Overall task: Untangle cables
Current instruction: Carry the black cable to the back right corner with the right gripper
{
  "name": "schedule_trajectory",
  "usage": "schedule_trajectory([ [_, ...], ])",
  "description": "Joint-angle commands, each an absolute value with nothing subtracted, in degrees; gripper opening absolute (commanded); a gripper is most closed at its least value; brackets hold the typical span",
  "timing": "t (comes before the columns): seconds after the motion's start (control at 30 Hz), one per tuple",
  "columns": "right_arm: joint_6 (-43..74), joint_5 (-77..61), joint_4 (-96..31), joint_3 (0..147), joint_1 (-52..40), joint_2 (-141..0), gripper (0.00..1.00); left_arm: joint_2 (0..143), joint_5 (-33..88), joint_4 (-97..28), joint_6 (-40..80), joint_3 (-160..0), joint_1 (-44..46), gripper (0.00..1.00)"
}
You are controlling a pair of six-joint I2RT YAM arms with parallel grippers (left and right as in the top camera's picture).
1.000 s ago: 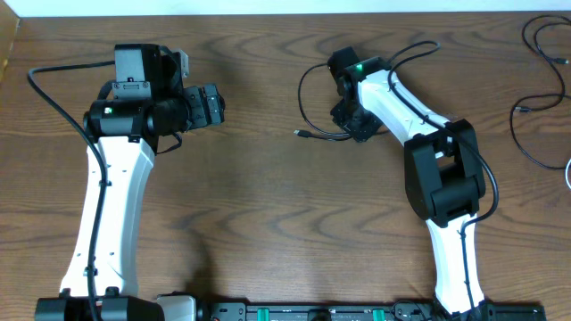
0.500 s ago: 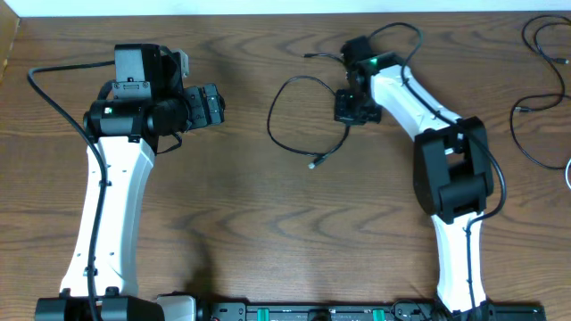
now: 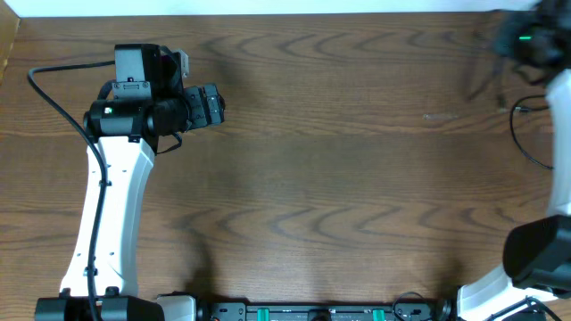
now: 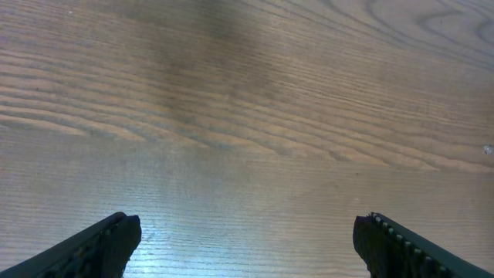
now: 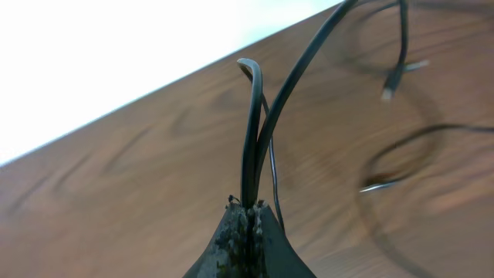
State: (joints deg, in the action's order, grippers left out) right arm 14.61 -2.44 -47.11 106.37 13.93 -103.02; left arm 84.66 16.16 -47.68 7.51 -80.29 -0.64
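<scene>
Right end effector [image 5: 248,222] pinches a folded black cable [image 5: 251,131] above the surface [image 5: 116,193], apparently being carried to the other cables at the right; next, lay it with the loose cables [image 5: 417,133] beyond its tip; left end effector [image 4: 245,232] hangs spread.

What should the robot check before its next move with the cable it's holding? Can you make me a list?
1. Right end effector gripping the black cable: ok, it is shut on a folded bit of it.
2. Left end effector ready to help: ok, it is open, with only bare table under it.
3. Held cable free of the others: cannot tell, the overhead view is blurred there.
4. Room around the right arm: not ok, a loose cable lies on the table close by and might snag.
5. Where the held cable's plugs are: cannot tell, neither end clearly shows.
</scene>
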Motion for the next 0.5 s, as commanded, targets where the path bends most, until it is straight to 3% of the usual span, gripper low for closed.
schedule_trajectory([
  [0.0,13.6,-0.8,-45.6,106.6,19.8,-104.2,0.01,85.0,15.8,-47.7,7.6,-80.9,-0.9,0.93],
  [0.17,12.9,-3.4,-41.9,106.6,24.5,-107.6,0.01,85.0,15.8,-47.7,7.6,-80.9,-0.9,0.93],
  [0.37,10.8,-2.5,-28.3,106.6,25.5,-114.3,0.01,85.0,15.8,-47.7,7.6,-80.9,-0.9,0.93],
  [0.4,10.4,-2.1,-27.2,106.6,25.5,-115.1,0.1,85.0,15.8,-47.7,7.6,-80.9,-0.9,0.93],
  [0.47,10.7,-0.2,-26.6,106.6,25.6,-116.0,0.99,85.0,15.8,-47.7,7.6,-80.9,-0.9,0.93],
])
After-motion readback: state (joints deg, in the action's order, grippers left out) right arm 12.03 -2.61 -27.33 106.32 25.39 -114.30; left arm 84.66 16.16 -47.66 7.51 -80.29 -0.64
